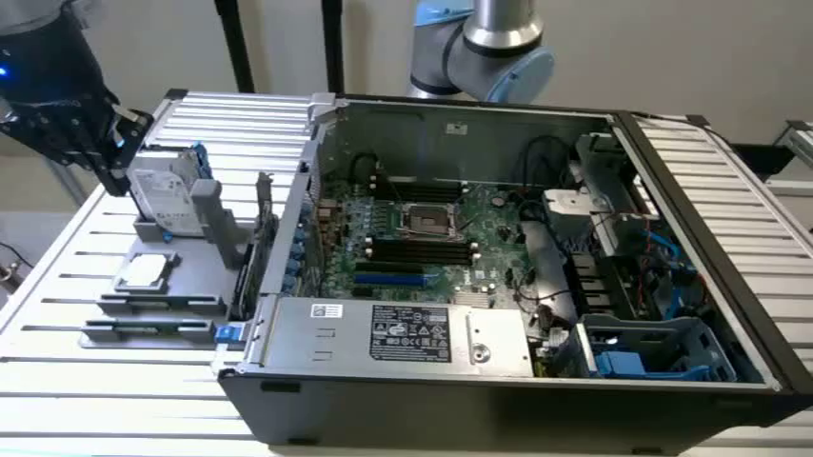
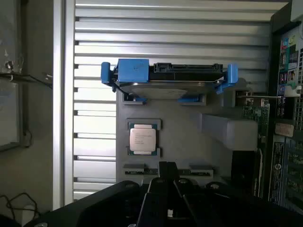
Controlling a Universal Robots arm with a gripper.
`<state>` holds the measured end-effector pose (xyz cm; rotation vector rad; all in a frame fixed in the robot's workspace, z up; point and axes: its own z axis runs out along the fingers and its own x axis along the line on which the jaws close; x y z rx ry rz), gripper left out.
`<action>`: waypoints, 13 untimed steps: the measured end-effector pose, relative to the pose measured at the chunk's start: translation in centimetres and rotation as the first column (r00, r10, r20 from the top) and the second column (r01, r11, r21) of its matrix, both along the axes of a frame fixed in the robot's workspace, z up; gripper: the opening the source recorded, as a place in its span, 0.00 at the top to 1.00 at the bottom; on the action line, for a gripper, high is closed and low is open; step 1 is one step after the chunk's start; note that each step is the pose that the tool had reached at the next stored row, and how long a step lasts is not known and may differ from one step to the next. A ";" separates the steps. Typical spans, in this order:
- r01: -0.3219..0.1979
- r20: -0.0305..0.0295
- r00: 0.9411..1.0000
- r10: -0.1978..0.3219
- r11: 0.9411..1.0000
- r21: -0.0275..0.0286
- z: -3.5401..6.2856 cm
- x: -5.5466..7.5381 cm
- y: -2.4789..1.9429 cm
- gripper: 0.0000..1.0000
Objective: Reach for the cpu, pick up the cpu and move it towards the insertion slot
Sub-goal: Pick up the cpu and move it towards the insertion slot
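We saw gripper [image 2: 166, 176] near hard drive [image 2: 165, 80], jaws together, gripping nothing. Cpu [image 2: 143, 140] lay flat in grey holder [image 2: 184, 156], just beside hard drive. We judged it light, stiff, slick-topped, fragile underneath; grip opposite edges.

An open computer case [image 1: 508, 400] lies on its side on a pale slatted table [image 1: 76, 381]. Inside it, a silvery power supply [image 1: 394, 333] with a printed label sits along the near wall, long black memory slots [image 1: 413, 249] and a blue expansion slot [image 1: 387, 281] sit on the green board, and a blue plastic drive cage [image 1: 661, 350] sits toward the exterior view's right. Beside the case, on the exterior view's left, a grey holder [image 1: 227, 228] stands on the table and carries an upright silver hard drive [image 1: 163, 190] in a blue-trimmed bracket.
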<state>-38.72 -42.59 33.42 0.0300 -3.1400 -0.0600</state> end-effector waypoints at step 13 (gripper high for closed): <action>0.000 0.000 1.000 0.000 1.000 0.000 -0.02 0.0 0.01 0.89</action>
